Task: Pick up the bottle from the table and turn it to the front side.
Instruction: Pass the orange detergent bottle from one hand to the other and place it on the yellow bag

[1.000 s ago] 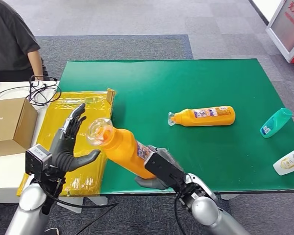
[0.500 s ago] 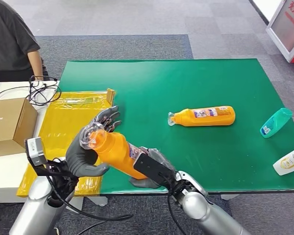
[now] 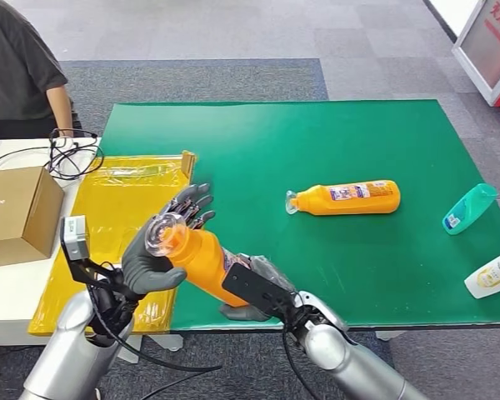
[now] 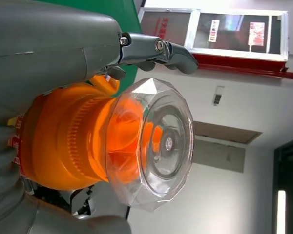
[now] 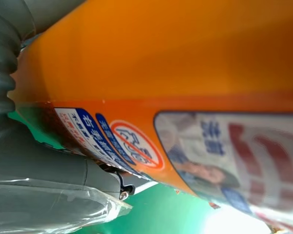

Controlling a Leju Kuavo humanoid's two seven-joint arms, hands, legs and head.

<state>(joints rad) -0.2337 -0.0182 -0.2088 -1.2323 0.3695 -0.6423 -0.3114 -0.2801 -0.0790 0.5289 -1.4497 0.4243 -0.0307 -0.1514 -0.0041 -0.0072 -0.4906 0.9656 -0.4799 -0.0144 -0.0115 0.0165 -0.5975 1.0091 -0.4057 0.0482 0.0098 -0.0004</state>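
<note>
The orange bottle (image 3: pixel 203 257) is held tilted in the air over the near edge of the green surface (image 3: pixel 361 250). The right hand (image 3: pixel 260 287) grips its lower body, while the left hand (image 3: pixel 156 250) is at its neck just below the clear cap (image 3: pixel 162 229); its fingers are still stretched out, not yet gripping.

- Floor (image 3: pixel 191 33): grey carpet tiles, a darker grey band running behind the table.
- Table (image 3: pixel 373 133): green top, set over the carpet.
- Side table (image 3: pixel 8 287): white, beside the green one, carrying a cardboard box (image 3: pixel 15 212) and black cables (image 3: pixel 74 154).
- Yellow padded sheet (image 3: pixel 109 208): spread between the two tables.
- Red-and-white sign panel (image 3: pixel 489 46): far corner.
</note>
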